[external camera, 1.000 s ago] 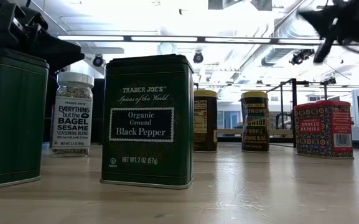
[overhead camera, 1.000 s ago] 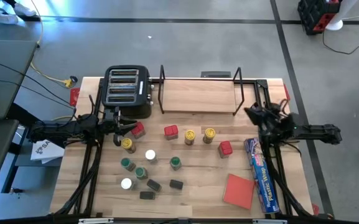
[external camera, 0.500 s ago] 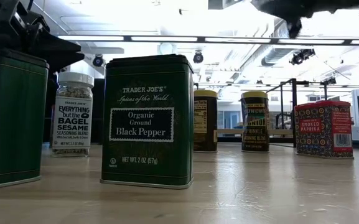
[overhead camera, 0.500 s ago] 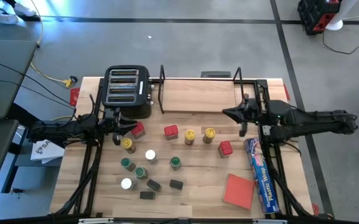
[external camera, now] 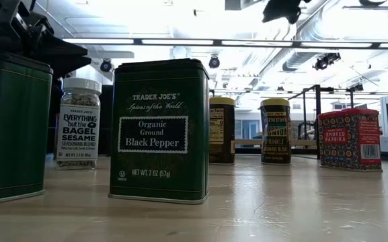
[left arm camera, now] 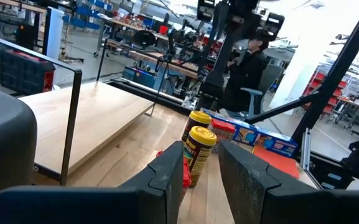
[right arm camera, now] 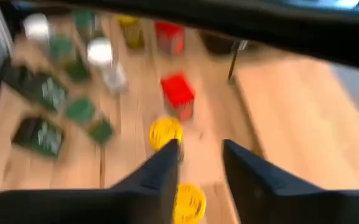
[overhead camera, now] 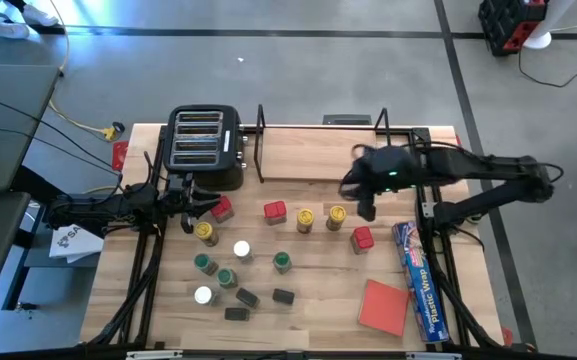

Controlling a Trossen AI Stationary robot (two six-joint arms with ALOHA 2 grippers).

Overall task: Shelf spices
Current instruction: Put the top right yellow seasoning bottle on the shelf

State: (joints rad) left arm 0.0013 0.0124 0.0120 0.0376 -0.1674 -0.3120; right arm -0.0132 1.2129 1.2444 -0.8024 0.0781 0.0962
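The spices stand in a loose cluster on the table: red tins (overhead camera: pixel 275 211) (overhead camera: pixel 362 238), yellow-topped jars (overhead camera: pixel 305 219) (overhead camera: pixel 336 216), green, white and black ones nearer. The shelf (overhead camera: pixel 323 152), a black wire rack on a light wooden board, is at the far edge. My right gripper (overhead camera: pixel 358 200) hovers open over the table just right of the yellow jars; in its wrist view (right arm camera: pixel 201 168) a yellow jar (right arm camera: pixel 165 134) shows beyond the fingers. My left gripper (overhead camera: pixel 203 212) waits open at the cluster's left, beside a red tin (overhead camera: pixel 222 208) and a yellow jar (overhead camera: pixel 206 232).
A black slotted toaster (overhead camera: pixel 205 145) stands left of the shelf. A flat red pad (overhead camera: pixel 383 305) and a long blue wrap box (overhead camera: pixel 418 280) lie at the near right. In the low view a green pepper tin (external camera: pixel 158 131) fills the foreground. A person (left arm camera: pixel 247 68) is beyond the table.
My right arm has swung from the table's right edge toward the left, past the shelf's right end, and its gripper now hangs over the table beside the yellow jars. The spices and my left arm have kept still.
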